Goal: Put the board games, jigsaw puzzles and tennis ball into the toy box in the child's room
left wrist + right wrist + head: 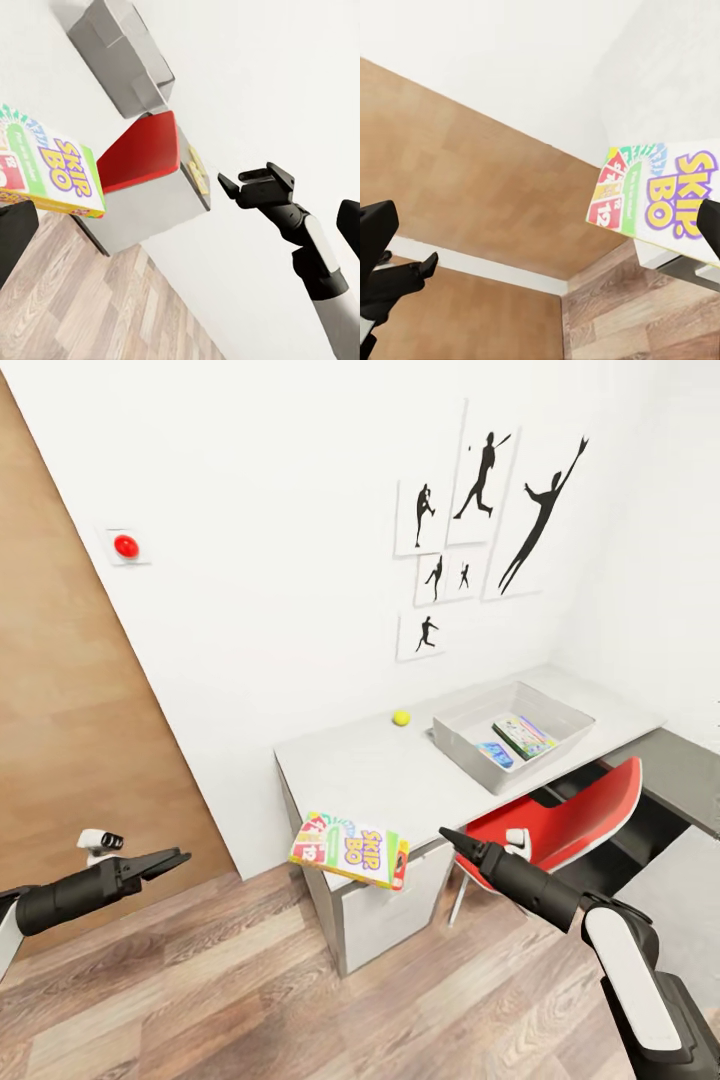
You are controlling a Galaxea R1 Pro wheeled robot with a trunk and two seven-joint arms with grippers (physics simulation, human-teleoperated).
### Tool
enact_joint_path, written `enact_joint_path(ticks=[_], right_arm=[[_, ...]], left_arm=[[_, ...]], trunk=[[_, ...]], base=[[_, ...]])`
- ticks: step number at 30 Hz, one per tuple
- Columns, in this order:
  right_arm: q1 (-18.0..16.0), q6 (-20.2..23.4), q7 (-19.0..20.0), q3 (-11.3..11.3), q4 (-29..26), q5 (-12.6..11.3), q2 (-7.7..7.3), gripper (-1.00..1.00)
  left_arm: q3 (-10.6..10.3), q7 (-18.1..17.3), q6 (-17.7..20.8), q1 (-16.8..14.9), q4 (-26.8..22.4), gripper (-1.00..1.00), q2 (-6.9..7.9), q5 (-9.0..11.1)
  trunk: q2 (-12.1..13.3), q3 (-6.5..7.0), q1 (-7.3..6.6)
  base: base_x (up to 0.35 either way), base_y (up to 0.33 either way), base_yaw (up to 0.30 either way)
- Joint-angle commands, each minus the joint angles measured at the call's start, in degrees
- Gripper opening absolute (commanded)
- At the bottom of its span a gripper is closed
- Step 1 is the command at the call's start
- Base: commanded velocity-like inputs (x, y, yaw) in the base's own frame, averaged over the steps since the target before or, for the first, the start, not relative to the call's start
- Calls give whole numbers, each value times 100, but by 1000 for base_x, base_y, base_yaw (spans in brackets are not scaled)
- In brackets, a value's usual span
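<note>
A yellow-green-red board game [350, 850] [52, 169] [660, 199] hangs tilted past the front corner of the table [370, 770]; whether it still rests on it I cannot tell. No gripper touches it. My right gripper [447, 837] [232, 184] is just right of it and open, its fingers [375, 232] wide apart. My left gripper [175, 858] is open, far to the left over the floor. The tennis ball [401, 717] lies on the table beside the toy box [470, 755], which holds a small blue board game [495, 753] and a flat colourful item [525, 735]. The bed is out of view.
A red chair [570, 820] is tucked under the table, right behind my right arm. A wooden door [70, 710] fills the left, with a red button [125, 545] on the wall beside it. Wood floor [230, 980] lies between me and the table.
</note>
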Motion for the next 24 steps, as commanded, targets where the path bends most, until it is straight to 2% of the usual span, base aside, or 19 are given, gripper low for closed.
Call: enact_joint_path(ticks=[1,5,10,14,24], right_arm=[[-6,23,26,28,8,14,4,100],[-7,-1,28,86,20,75,15,100],[-6,-56,22,102,36,341,47,100],[-4,-146,37,109,39,529,59,100],[-7,-193,180,131,-15,632,54,100]], left_arm=[[43,-15,60,1,1,100,3,5],[95,12,60,5,8,100,3,-50],[96,21,60,6,12,100,-16,-192],[77,26,60,6,11,100,-35,-226],[59,40,55,7,13,100,-53,-249]], trunk=[[-11,-6,3],[-11,2,3],[-11,4,3],[-11,5,3],[-11,5,3]], base=[[0,0,-61],[0,0,-32],[0,0,-7],[0,0,-2],[0,0,0]])
